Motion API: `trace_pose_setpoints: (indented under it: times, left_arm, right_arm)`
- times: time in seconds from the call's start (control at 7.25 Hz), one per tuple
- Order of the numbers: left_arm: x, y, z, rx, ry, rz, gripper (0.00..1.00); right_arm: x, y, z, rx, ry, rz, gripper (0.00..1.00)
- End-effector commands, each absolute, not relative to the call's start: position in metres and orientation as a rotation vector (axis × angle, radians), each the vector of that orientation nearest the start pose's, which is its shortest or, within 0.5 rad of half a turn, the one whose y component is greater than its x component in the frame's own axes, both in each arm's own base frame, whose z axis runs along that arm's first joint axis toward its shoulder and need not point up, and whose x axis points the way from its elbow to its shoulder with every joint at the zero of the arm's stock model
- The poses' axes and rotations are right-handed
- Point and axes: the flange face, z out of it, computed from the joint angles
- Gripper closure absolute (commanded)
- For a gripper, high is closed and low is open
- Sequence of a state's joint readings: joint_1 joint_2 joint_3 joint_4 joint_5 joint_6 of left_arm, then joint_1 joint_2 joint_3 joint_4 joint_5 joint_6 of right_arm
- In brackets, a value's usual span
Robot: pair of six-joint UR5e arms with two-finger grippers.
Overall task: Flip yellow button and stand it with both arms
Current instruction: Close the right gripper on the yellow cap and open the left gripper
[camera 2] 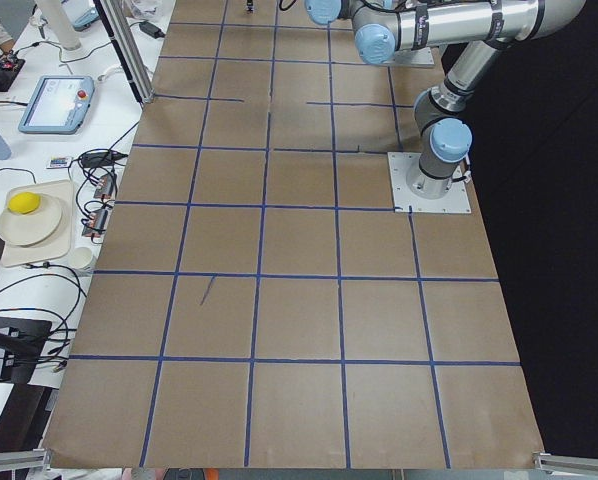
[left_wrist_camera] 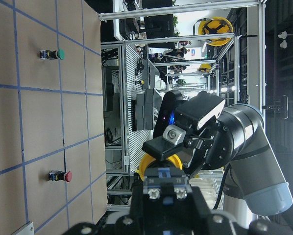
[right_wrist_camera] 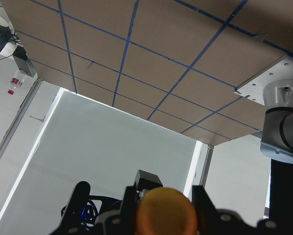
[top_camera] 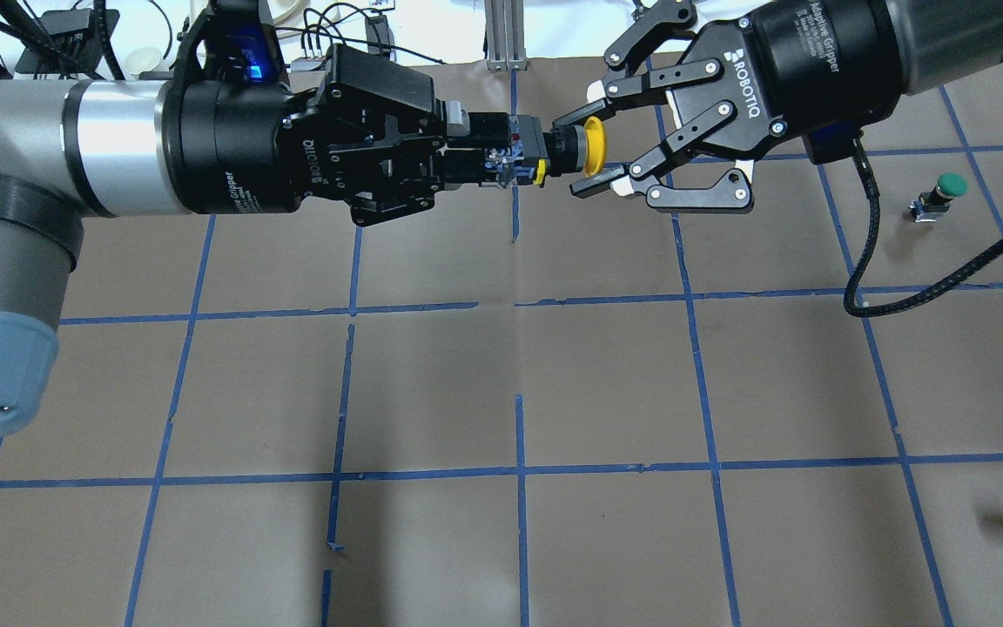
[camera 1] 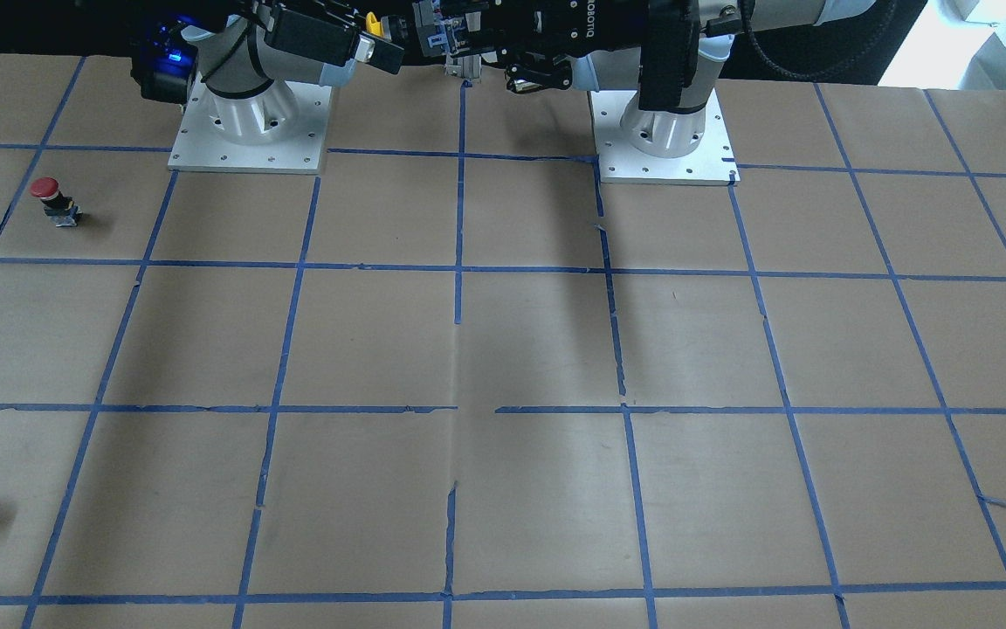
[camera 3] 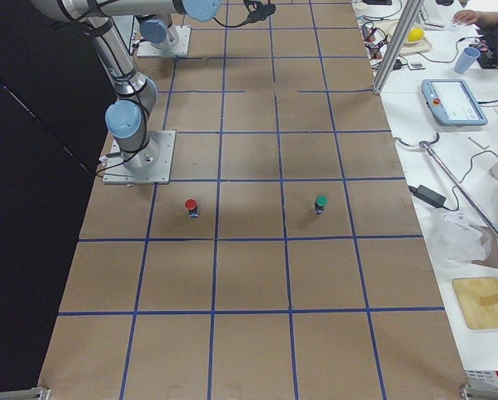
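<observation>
My left gripper (top_camera: 486, 158) is opening around the black and grey body of the yellow button (top_camera: 594, 148), which is level in the air above the far middle of the table (top_camera: 606, 383), cap pointing right. My right gripper (top_camera: 585, 139) is closed on the cap, one finger on each side.

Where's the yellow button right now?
Overhead view, top centre: the yellow button is held aloft by the right gripper, closed on its cap, as the left gripper opens.
</observation>
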State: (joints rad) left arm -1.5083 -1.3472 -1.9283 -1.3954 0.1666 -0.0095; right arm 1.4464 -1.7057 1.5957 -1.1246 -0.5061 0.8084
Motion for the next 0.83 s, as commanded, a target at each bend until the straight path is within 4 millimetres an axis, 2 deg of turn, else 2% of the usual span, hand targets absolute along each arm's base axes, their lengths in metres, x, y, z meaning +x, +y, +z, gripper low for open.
trace_pose_setpoints:
  times: [0.0, 0.41, 0.69]
  left_arm:
    - [-0.207, -0.408, 0.512, 0.030, -1.741, 0.075, 0.00]
    - [-0.206, -0.411, 0.510, 0.034, -1.762, 0.074, 0.00]
    - [-0.202, -0.414, 0.497, 0.042, -1.892, 0.075, 0.00]
  right_arm:
    - [0.168, -0.435, 0.549, 1.145, 1.804, 0.758, 0.69]
    - [0.164, -0.438, 0.548, 1.151, 1.827, 0.739, 0.70]
    - [0.143, -0.445, 0.540, 1.108, 2.027, 0.576, 0.70]
